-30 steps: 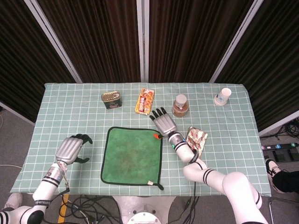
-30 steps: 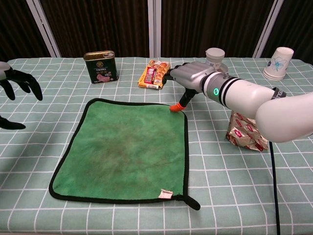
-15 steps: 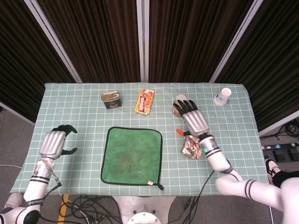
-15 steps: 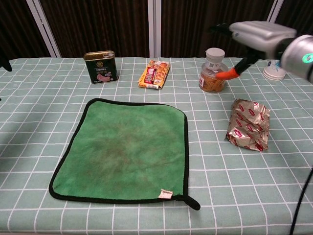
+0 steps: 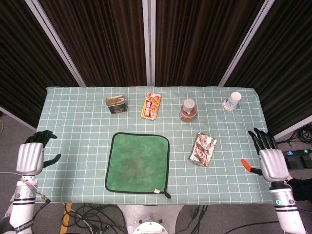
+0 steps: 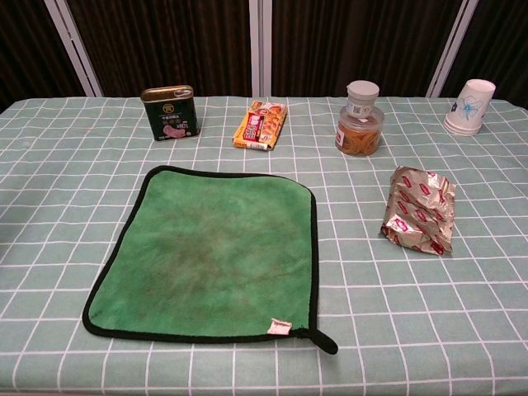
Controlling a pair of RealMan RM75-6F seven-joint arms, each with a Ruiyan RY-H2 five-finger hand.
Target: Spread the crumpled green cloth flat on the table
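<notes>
The green cloth [image 5: 138,162] with its black border lies flat and fully spread on the checked tablecloth, also seen in the chest view as the green cloth [image 6: 213,252], with a small white tag at its near right corner. My left hand [image 5: 30,156] is raised over the table's left edge, fingers apart and holding nothing. My right hand [image 5: 270,161] is raised over the right edge, fingers spread, empty. Neither hand shows in the chest view.
At the back stand a green tin [image 5: 116,104], a snack packet [image 5: 151,106], a lidded jar [image 5: 188,110] and a paper cup [image 5: 233,101]. A crumpled foil packet [image 5: 203,149] lies right of the cloth. The checked tablecloth [image 5: 78,126] covers the table.
Both hands have pulled away from the cloth, the right one from its far right corner to the table's right edge, the left one to the left edge. The cloth stayed flat.
</notes>
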